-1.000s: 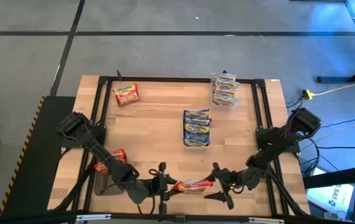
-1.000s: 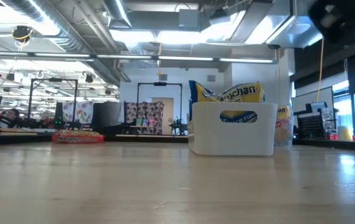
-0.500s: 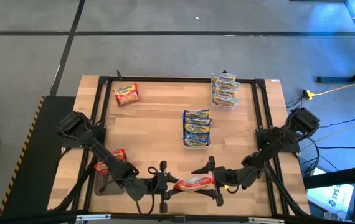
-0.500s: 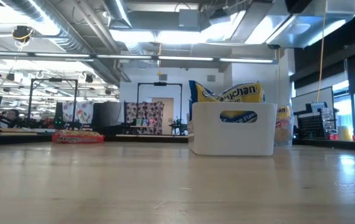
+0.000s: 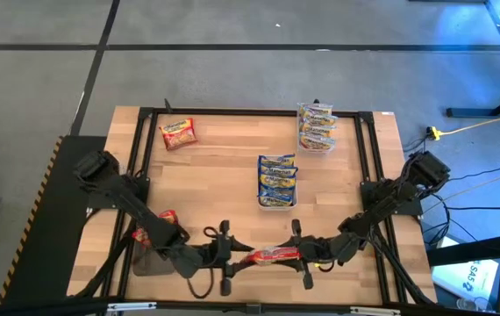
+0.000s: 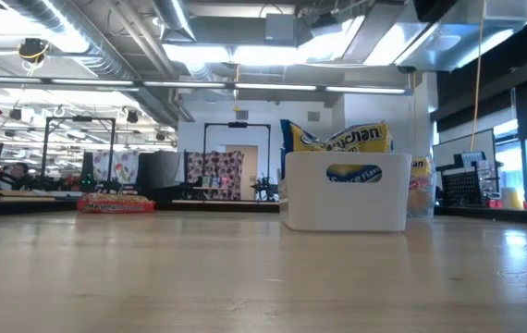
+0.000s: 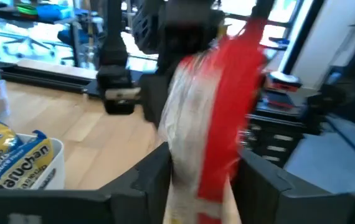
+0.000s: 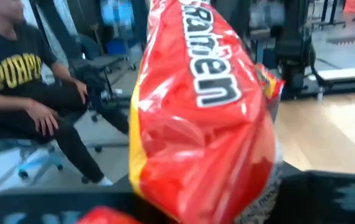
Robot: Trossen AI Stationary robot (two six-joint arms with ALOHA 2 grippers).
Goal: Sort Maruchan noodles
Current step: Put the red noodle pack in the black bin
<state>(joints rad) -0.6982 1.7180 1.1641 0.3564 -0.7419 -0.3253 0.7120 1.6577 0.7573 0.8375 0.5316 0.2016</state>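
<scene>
You have both arms meeting at the near edge of the table (image 5: 232,167), with one red packet (image 5: 274,255) stretched between them. In the high view your left gripper (image 5: 225,256) sits at the packet's left end and your right gripper (image 5: 301,256) at its right end. The left wrist view shows the packet (image 7: 218,118) standing between that arm's two dark fingers (image 7: 149,177), which lie close along both its sides, though you cannot tell whether they pinch it or merely flank it. The right wrist view is filled by the same red wrapper (image 8: 205,118), printed "Ramen", rising from between that arm's jaws, which are drawn in narrow and holding it.

The rest of your noodles lie elsewhere: a white tray (image 5: 277,207) near the table's middle carries blue-edged packets (image 5: 277,178), a clear tub (image 5: 317,128) at the far right holds more packets, one orange-edged packet (image 5: 178,133) lies loose at the far left, and a red packet (image 5: 153,226) sits in a container at the near left, just beside the left arm.

A seated person (image 8: 34,106) shows in the room beyond (on a chair, in a dark shirt)
</scene>
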